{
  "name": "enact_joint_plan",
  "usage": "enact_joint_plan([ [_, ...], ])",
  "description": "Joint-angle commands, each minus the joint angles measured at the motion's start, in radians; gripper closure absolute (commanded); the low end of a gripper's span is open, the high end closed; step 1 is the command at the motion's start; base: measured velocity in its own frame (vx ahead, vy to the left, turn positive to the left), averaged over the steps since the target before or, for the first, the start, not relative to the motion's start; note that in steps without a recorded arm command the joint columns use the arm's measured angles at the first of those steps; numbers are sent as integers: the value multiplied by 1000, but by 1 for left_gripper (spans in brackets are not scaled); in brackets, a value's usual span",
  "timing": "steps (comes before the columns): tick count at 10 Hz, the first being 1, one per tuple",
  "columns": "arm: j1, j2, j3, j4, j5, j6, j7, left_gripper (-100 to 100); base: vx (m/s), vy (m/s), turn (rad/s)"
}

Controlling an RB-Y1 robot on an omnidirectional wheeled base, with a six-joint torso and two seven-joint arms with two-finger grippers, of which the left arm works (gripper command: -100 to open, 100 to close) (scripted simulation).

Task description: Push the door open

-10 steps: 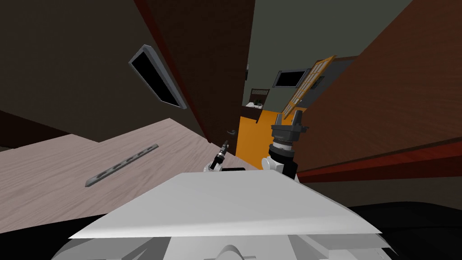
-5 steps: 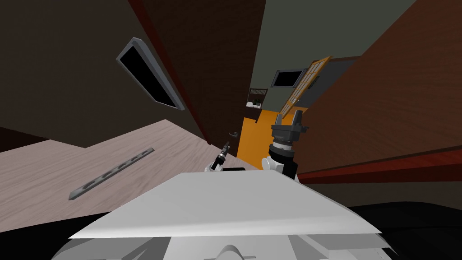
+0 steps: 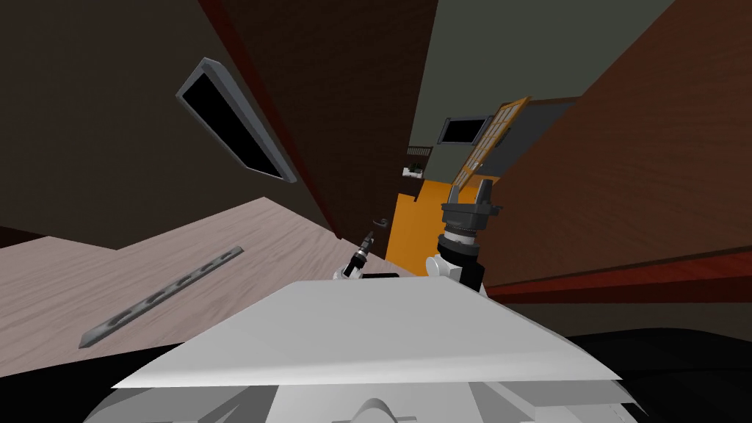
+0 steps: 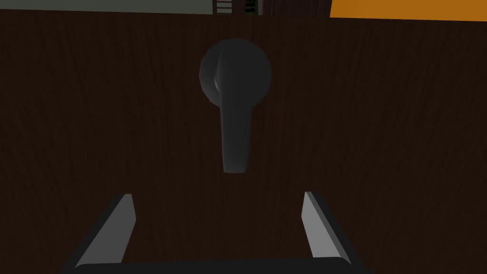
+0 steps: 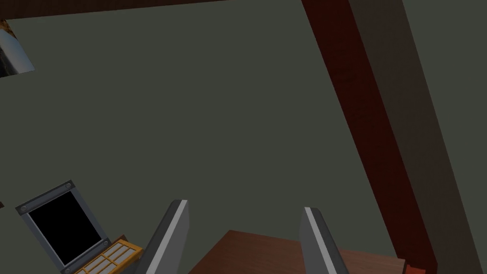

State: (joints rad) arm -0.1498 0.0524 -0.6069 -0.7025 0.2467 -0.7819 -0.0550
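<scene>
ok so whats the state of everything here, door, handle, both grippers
dark brown wooden door: partly open, orange floor showing past its edge
dark grey lever handle: untouched, lever pointing toward the left gripper
left gripper: open, fingers apart with nothing between them, just short of the handle
right gripper: open, empty, raised in the air

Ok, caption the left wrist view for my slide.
Open left gripper facing the lever handle on the dark door.
</scene>
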Motion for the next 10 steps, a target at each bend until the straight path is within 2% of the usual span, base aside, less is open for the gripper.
enact_joint_plan([
  [1,2,4,3,2,0,-4,0,-100,168,-80,-23],
  [5,3,-1,13,12,-1,-13,0,-100,170,-100,-26],
  [7,4,-10,17,17,-1,-17,-1,-100,158,-61,-26],
  [8,3,-7,16,17,-1,-16,0,-100,64,-32,-1],
  [9,3,-7,16,17,-1,-16,0,100,-7,5,6],
  [10,3,-7,16,17,-1,-16,0,100,-20,12,-11],
])
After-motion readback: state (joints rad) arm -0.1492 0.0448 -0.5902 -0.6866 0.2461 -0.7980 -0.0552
